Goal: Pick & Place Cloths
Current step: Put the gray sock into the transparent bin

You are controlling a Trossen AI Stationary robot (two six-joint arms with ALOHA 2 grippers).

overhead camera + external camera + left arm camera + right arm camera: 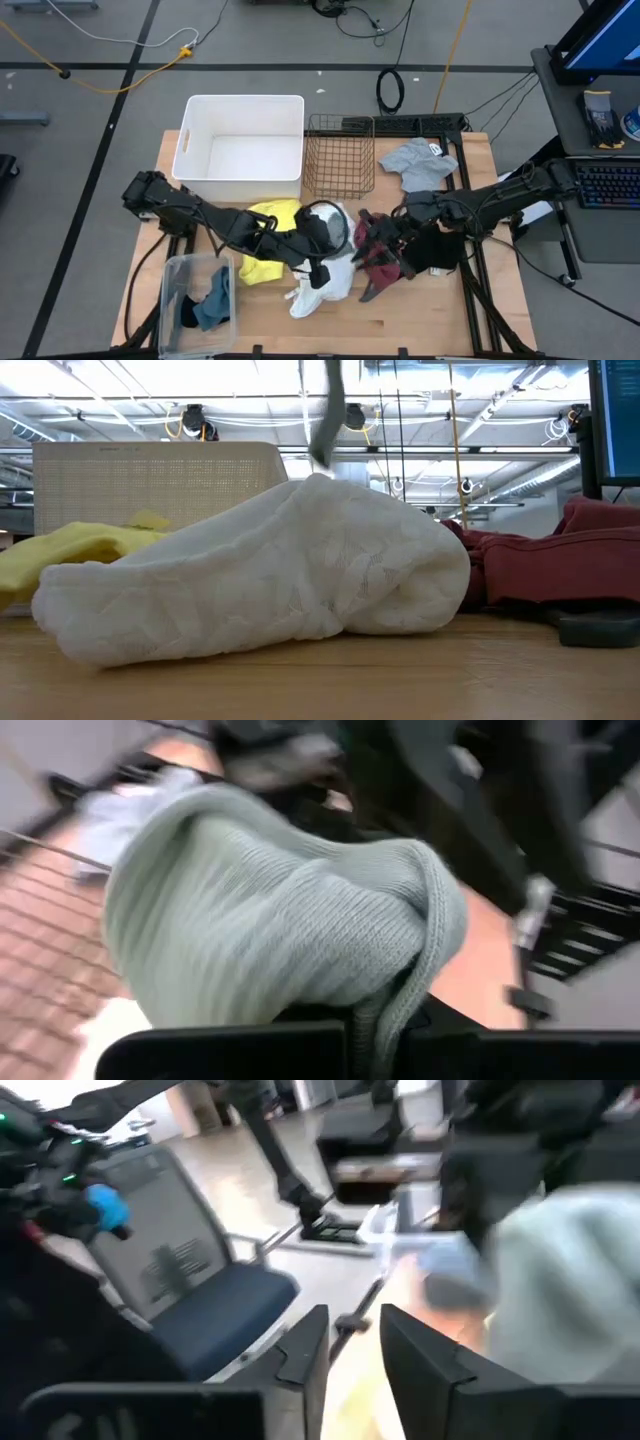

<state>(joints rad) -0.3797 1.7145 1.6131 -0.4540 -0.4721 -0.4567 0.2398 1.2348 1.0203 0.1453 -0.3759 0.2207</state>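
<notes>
My left gripper (pixel 330 238) is shut on a sage green knit cloth (pixel 280 910) over the middle of the table. Level with it on its right, my right gripper (pixel 352 1350) stands open, its fingers apart with nothing between them. The sage cloth (pixel 560 1280) shows just beyond them. A white cloth (pixel 322 285) lies bunched on the table below. A yellow cloth (pixel 268 250) lies to its left. A maroon cloth (pixel 378 262) and a black cloth (pixel 437 250) lie to its right. A grey cloth (pixel 420 165) rests at the far right. My left gripper pinches the sage cloth between its two fingers at a bunched fold with a rolled edge (pixel 385 1015). Its fingers slant down from the table's left. The cloth bulges out beyond the fingers in a rounded heap, held above the white cloth.
A white plastic bin (pixel 240 112) and a wire basket (pixel 340 155) stand at the far edge. A clear tub (pixel 170 300) at the near left holds a teal cloth (pixel 212 300). Bare wood lies along the near edge right of the white cloth.
</notes>
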